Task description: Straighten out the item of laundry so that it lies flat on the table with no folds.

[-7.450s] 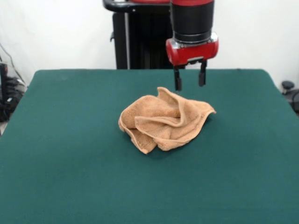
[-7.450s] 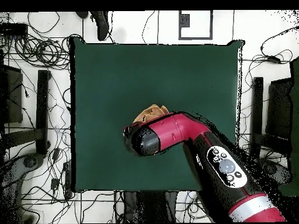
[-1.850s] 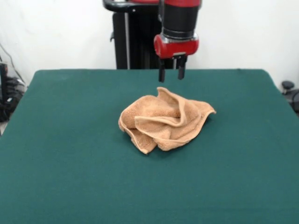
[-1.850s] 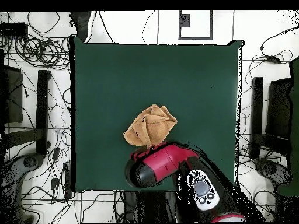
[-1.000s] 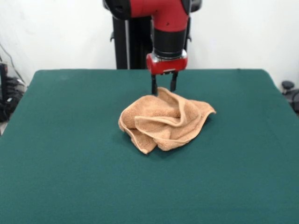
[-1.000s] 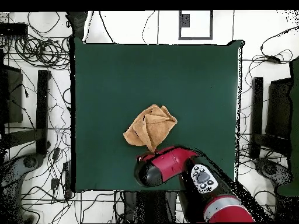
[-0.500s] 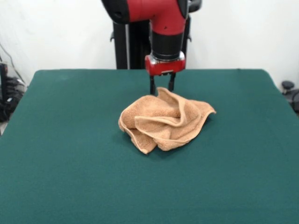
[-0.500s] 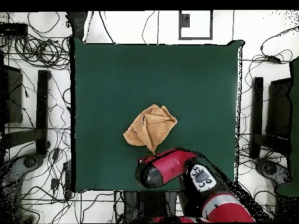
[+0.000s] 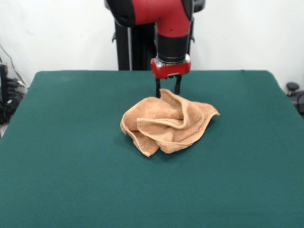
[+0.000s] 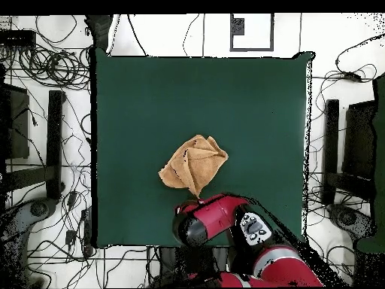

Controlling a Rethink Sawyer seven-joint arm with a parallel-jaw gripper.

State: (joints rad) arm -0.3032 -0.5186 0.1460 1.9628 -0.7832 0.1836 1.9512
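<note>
Hovering: gripper at far peaked corner of towel; jaws spread, straddling it. Crumpled, folded on table.

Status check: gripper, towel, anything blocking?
Gripper open, straddling the raised far corner of the crumpled tan-orange terry-cloth towel. Towel bunched, folds all over, mid dark green felt-covered table. Nothing in the way.

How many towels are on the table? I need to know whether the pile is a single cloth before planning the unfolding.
1. A single crumpled towel lies near the middle of the green table, just in front of the open gripper. Its folds could hide something smaller.
</note>
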